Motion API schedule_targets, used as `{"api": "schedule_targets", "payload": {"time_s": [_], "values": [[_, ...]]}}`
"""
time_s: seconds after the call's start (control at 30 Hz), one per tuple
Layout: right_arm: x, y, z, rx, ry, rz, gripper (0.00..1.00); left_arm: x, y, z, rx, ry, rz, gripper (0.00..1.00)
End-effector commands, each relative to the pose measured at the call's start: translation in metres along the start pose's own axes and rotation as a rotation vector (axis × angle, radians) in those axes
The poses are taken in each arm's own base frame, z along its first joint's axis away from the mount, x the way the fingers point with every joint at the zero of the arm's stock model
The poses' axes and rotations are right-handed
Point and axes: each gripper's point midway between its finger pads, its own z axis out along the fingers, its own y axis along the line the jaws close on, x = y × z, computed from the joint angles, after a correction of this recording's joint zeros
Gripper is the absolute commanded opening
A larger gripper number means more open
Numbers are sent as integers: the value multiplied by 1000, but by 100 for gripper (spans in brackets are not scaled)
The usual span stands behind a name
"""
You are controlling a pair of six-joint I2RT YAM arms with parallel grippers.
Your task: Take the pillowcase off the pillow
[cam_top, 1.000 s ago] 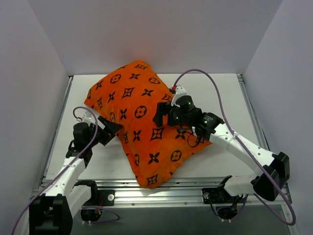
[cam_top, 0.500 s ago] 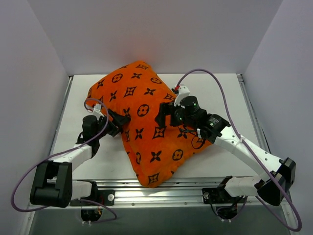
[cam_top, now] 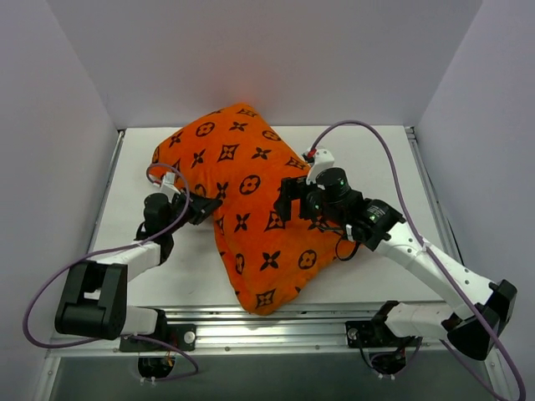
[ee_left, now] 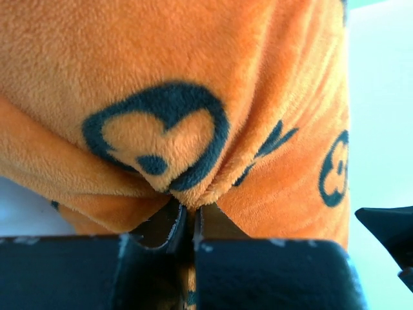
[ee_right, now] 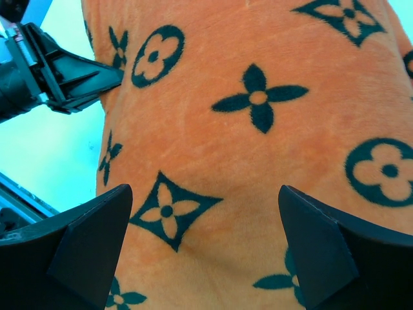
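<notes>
The orange pillowcase (cam_top: pixel 251 192) with black flower motifs lies bulging across the middle of the table. The pillow is hidden inside it. My left gripper (cam_top: pixel 207 209) is at the cover's left edge, shut on a pinched fold of the orange plush (ee_left: pixel 187 190). Both left fingers (ee_left: pixel 213 226) press together on that fold. My right gripper (cam_top: pixel 287 200) hovers over the cover's right half. It is open, its two fingertips (ee_right: pixel 97 226) spread wide just above the fabric (ee_right: pixel 258 161) with nothing between them. The left fingers (ee_right: pixel 77 71) show at the upper left of the right wrist view.
The white table (cam_top: pixel 376 150) is boxed in by grey walls on the left, back and right. A metal rail (cam_top: pixel 267 330) runs along the near edge. Purple cables (cam_top: pixel 368 134) loop off both arms.
My left gripper moved in to the cover's left edge and shut on a fold of it. The fabric has bunched there. The right gripper drifted slightly right and stayed open.
</notes>
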Motion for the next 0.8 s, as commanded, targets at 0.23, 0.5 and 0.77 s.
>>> {"api": "schedule_targets", "payload": {"time_s": [0.23,0.5,0.77], "values": [[-46,-17,-54,101,-161,-17,91,-106,-160,-105,-36,-386,399,2],[-78,-37,-97,185,-337,53,94,-149,-256,-172,-121,-496,604,2],[-80,-49,-122,219,-406,111,94,-114,-272,-77,-116,-269,679,6]]}}
